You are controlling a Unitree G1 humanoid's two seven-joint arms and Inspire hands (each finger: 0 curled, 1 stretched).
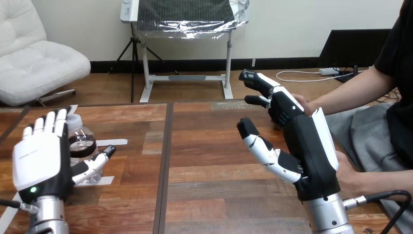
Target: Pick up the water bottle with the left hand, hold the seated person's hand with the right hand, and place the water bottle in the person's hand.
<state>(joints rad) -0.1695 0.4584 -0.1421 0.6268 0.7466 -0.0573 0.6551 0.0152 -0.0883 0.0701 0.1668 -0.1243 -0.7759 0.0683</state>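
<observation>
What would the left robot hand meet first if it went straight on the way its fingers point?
Probably the white chair: it stands past the table's far edge, beyond the straight fingers of the left robot hand. Depth is unclear, so the hand might also pass over it.

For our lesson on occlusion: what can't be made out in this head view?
1. Water bottle: its left side is hidden behind the left hand; whether they touch is unclear.
2. The person's upper hand: mostly hidden behind the right hand; whether it is held is unclear.
</observation>
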